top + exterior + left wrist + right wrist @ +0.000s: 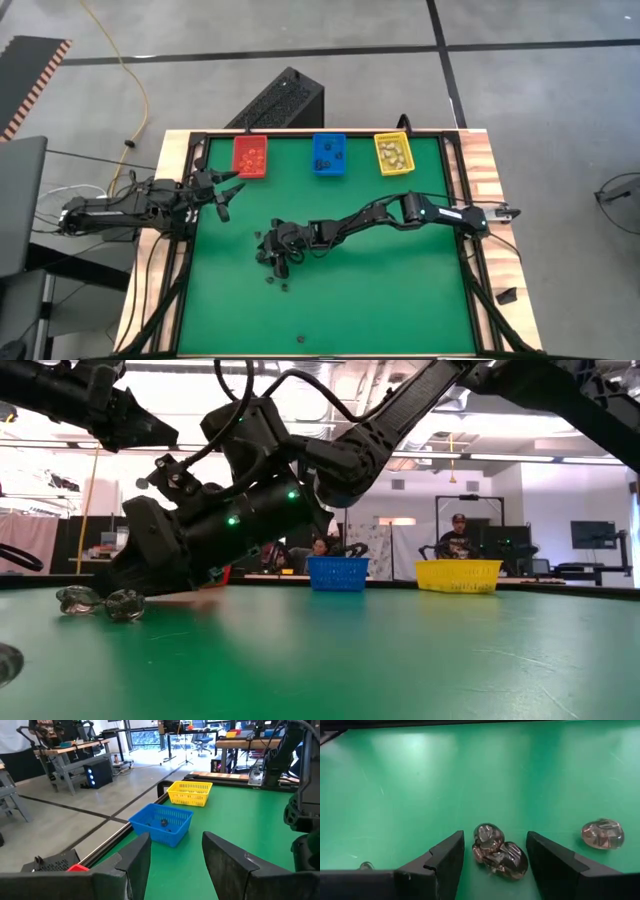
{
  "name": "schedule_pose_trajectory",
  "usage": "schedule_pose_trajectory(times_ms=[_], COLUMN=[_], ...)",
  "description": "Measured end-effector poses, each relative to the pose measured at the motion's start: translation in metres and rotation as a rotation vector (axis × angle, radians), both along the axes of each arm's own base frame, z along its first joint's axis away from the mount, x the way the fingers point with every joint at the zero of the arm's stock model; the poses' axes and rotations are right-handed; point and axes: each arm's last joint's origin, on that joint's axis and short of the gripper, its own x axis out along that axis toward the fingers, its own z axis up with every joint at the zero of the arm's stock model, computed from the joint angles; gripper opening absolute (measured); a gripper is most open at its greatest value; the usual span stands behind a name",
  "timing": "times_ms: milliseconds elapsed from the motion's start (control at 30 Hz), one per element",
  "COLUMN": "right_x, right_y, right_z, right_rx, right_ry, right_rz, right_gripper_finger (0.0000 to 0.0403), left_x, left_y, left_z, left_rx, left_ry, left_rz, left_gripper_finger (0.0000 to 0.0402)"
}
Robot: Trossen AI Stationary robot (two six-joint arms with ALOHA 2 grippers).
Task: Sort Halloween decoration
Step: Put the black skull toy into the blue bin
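The Halloween decoration lies loose on the green mat: a small cluster of tiny trinkets [270,262] left of the middle. In the right wrist view two glossy brownish trinkets [496,852] lie against each other on the mat, and a third [603,833] lies apart. My right gripper [495,855] is low over the mat, slanting down, open, with one finger on either side of the pair and a gap to each. My left gripper [215,190] waits open and level at the table's left edge, with nothing between its fingers [175,860].
A red bin [250,156], a blue bin [329,153] and a yellow bin [393,153] stand in a row along the far edge, each with trinkets inside. Stray trinkets lie nearer the front [283,286] [303,339]. People sit in the room beyond the table.
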Motion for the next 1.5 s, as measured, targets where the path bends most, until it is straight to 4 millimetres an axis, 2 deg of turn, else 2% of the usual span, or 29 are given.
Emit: schedule_pose_trajectory(times_ms=[167, 400, 1133, 1267, 1500], right_x=[0.0, 0.0, -0.001, -0.003, -0.012], right_y=[-0.001, -0.001, 0.005, 0.006, 0.004], right_z=[0.0, 0.0, 0.001, 0.008, 0.043], right_rx=[-0.01, -0.01, 0.009, 0.005, -0.113], right_ry=[-0.003, 0.001, 0.008, 0.034, 0.07], right_rz=[-0.025, -0.032, -0.03, -0.027, -0.017], right_gripper_finger=[0.0215, 0.013, 0.013, 0.0129, 0.0117], left_x=[0.0, 0.0, 0.0, 0.0, 0.0], left_y=[0.0, 0.0, 0.0, 0.0, 0.0], left_z=[0.0, 0.0, -0.001, -0.002, -0.003], left_rx=[0.001, 0.001, 0.001, -0.001, -0.021], left_ry=[0.001, 0.002, 0.01, 0.017, 0.019], left_rz=[-0.001, -0.001, 0.0, 0.0, 0.0], left_gripper_finger=[0.0169, 0.0169, 0.0169, 0.0169, 0.0169])
